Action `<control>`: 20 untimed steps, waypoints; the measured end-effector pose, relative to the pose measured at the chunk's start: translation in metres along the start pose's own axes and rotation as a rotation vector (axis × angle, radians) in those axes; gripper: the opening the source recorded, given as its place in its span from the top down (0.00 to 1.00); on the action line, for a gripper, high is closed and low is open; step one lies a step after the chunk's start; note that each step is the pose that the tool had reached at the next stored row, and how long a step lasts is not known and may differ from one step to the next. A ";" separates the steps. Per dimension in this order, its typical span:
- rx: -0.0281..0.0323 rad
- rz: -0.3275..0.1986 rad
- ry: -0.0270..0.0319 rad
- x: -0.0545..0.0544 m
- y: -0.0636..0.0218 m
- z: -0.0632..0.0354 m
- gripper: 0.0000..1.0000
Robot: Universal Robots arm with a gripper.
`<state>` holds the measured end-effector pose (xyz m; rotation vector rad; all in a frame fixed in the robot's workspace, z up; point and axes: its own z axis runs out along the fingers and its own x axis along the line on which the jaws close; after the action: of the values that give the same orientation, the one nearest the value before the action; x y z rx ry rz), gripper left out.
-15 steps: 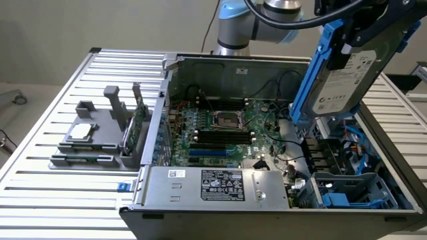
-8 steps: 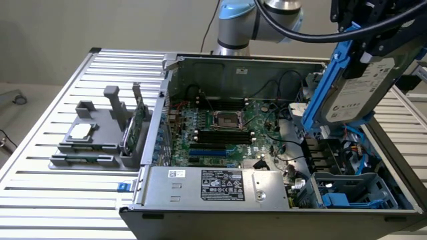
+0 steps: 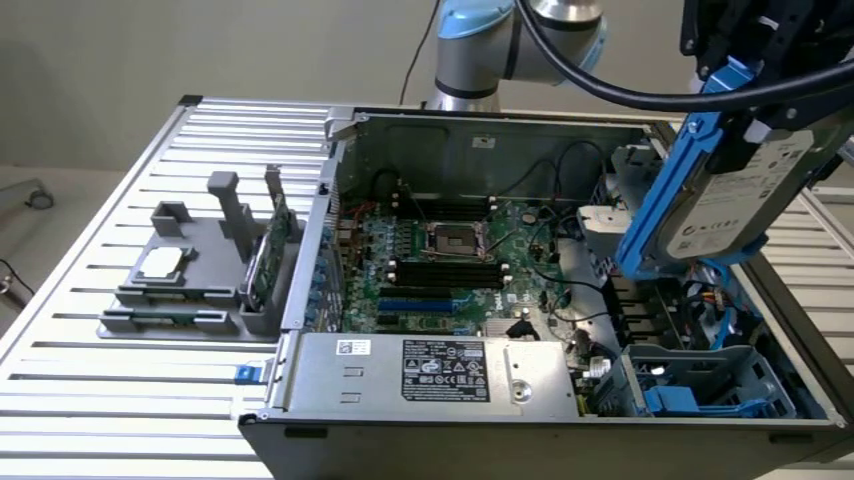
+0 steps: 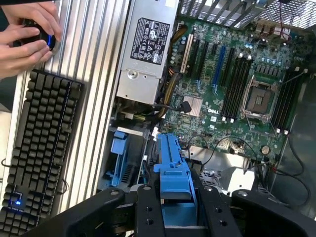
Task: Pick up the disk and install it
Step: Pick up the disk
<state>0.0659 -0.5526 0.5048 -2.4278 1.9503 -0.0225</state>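
- Claw (image 3: 755,62) is clenched on the disk (image 3: 727,200), gripping the top edge of its blue carrier. In the wrist view the black fingers (image 4: 148,210) sit either side of the blue frame (image 4: 173,165).
- Disk is airborne and touching nothing else. It hangs nearly on edge, slightly tilted, label facing the exterior camera, above the end of the open computer case (image 3: 400,130) at the exterior view's right.
- Pick-up: done, judging by the lifted disk.
- Install: not done. The disk is above the case, not in any slot. The drive bay (image 3: 694,385) with blue plastic parts sits below it in the lower corner, near the power supply (image 3: 427,370). Can't tell which slot is free.
- Motherboard (image 3: 441,260) is exposed and clear of the disk.
- Parts fixture (image 3: 174,285), well apart on the exterior view's left, is untouched.
- Wrist view also has a person's hands (image 4: 24,39) beside a keyboard (image 4: 42,148), well away from the case.
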 end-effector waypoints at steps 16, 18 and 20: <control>0.0079 0.006 -0.0123 0.030 -0.0095 0.0001 0.67; 0.0097 0.010 -0.0158 0.031 -0.0099 0.0001 0.67; 0.0115 0.015 -0.0192 0.033 -0.0103 0.0002 0.67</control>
<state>0.0831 -0.5823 0.5048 -2.3972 1.9547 -0.0100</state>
